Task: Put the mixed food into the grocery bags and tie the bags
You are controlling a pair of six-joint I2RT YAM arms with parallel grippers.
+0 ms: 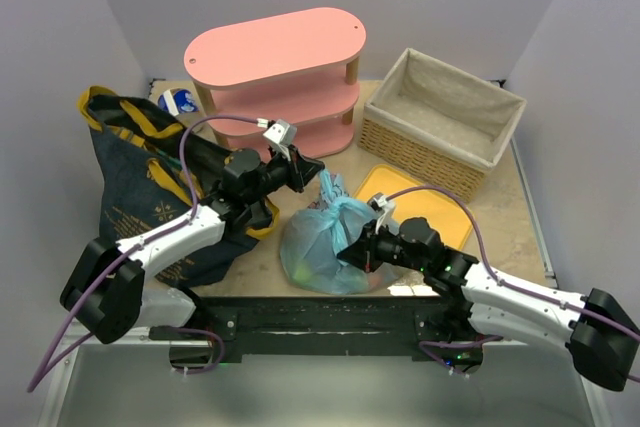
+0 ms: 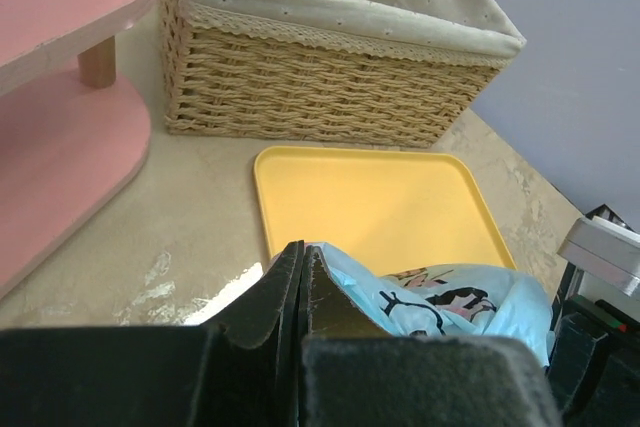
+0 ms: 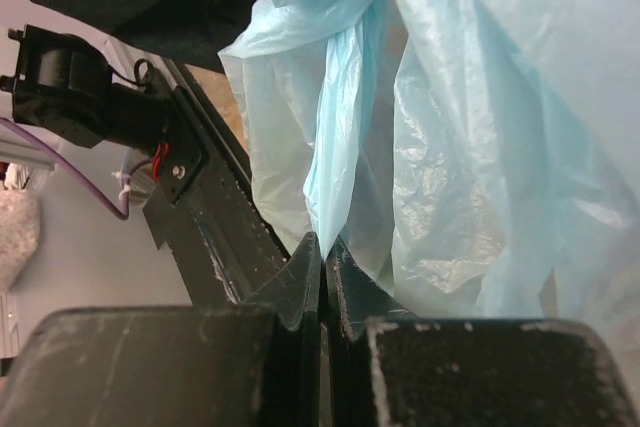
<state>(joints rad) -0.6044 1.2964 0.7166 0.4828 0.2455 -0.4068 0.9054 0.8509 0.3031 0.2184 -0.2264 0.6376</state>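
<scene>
The right gripper [image 3: 322, 247] is clenched, fingertips pressed together on a twisted strand of the light-blue plastic carrier bag [image 3: 480, 147] that runs down from a bunched gather straight into the pinch. The left gripper [image 2: 302, 267] is also closed tight. The bag's film lies against its right fingertip, but the wrist view does not show whether any fold is caught between the pads.

From above, the carrier bag [image 1: 320, 242] sits plump at the near middle of the table [image 1: 510, 212]. Its top is gathered into crumpled ears just beside the left gripper [image 1: 312, 167], and the right gripper [image 1: 350, 250] is at its right flank. The plastic is thin, translucent and creased, with a dark printed pattern on it (what is inside is too blurred to name).

The dark denim tote [image 1: 135, 197] slumps at the left with mustard-yellow handles and pale print, partly under the left arm.

A flat yellow tray [image 2: 370, 197] with rounded corners lies just right of the bag, its near edge tucked behind the bag. Beyond it stands the woven wicker basket [image 2: 300, 97] with lace-edged cloth lining. A pink oval tiered shelf [image 1: 275, 47] on wooden posts stands at the back. Bare mottled tabletop shows between shelf, tray and bag.
</scene>
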